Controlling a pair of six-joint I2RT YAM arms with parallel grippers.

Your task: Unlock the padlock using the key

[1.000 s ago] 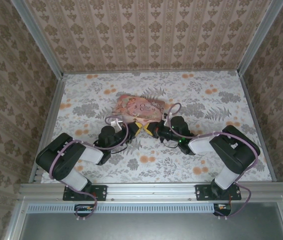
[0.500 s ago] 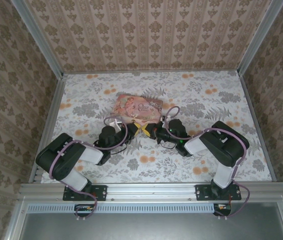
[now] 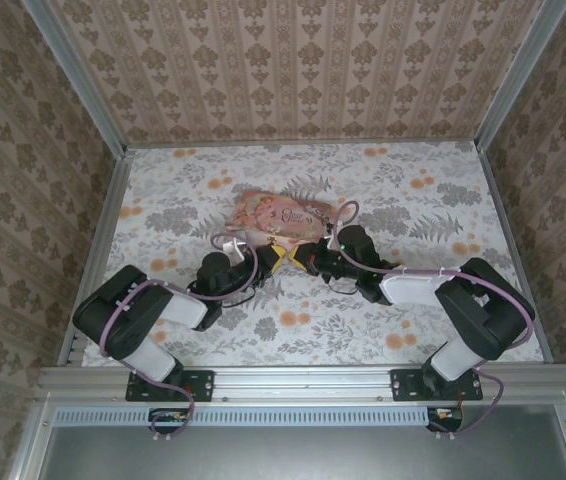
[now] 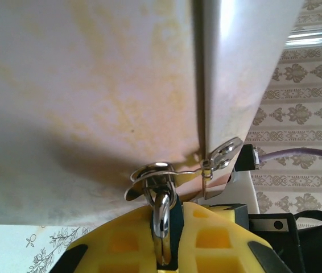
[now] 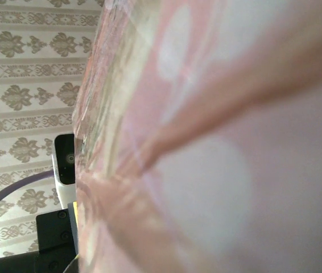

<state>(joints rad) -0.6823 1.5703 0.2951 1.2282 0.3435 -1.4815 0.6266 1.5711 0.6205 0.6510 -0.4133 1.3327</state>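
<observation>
My left gripper (image 4: 169,215) is shut on the padlock (image 4: 162,219), its yellow pads (image 4: 121,239) on either side of the small dark teal body. The padlock's silver shackle runs up through the metal hasp (image 4: 155,173) of the pink tin (image 4: 93,102). From above, the tin (image 3: 281,213) lies mid-table, and my left gripper (image 3: 269,257) and right gripper (image 3: 303,257) meet at its near edge. The right gripper is shut, and what it holds is hidden. The tin's pink side (image 5: 218,142) sits very close to the right wrist camera. The key is hidden.
The flowered tablecloth (image 3: 413,200) has free room to the right, left and behind the tin. Patterned walls (image 3: 293,70) close in the table on three sides. A metal rail (image 3: 303,380) runs along the near edge by the arm bases.
The right arm's elbow swung inward, then back out to the right, with its wrist staying at the tin's near edge. The tin shifted slightly. The left arm has not moved.
</observation>
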